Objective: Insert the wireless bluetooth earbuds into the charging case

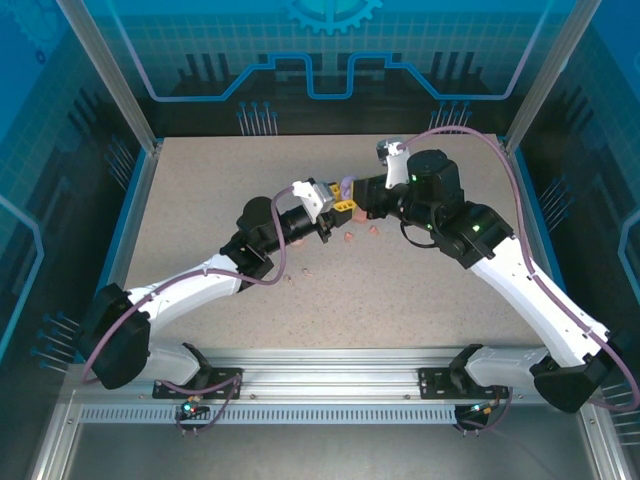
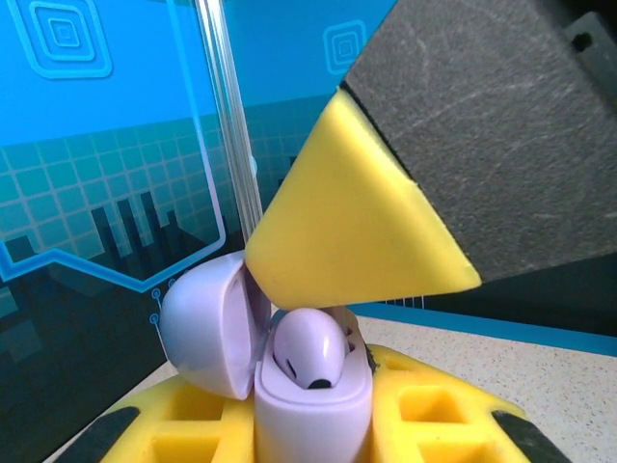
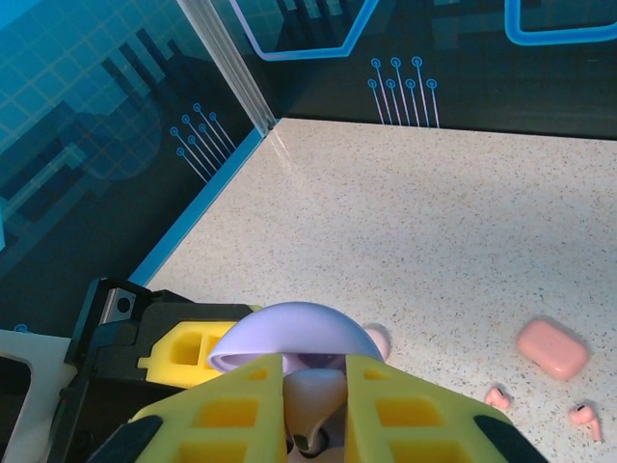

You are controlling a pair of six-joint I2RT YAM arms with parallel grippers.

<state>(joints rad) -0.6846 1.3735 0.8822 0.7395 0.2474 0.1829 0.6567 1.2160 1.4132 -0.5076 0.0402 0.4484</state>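
A purple charging case (image 2: 310,424) stands upright with its lid (image 2: 207,323) swung open, and my left gripper (image 1: 340,210) is shut on its body between yellow fingers (image 2: 434,415). A purple earbud (image 2: 308,349) sits in the case's mouth. My right gripper (image 3: 316,410) is shut on that earbud (image 3: 314,394) from above, and one of its yellow fingers (image 2: 357,222) hangs just over the case. The open lid (image 3: 289,333) curves beyond my right fingertips. Both grippers meet above the table's middle, where the case (image 1: 347,186) shows as a small purple spot.
A pale pink case (image 3: 551,348) lies on the speckled table (image 3: 434,212) to the right, with two pink earbuds (image 3: 496,395) (image 3: 583,417) near it. More small pink pieces (image 1: 372,230) (image 1: 305,270) lie below the grippers. Glass walls (image 3: 116,145) stand at the back and left.
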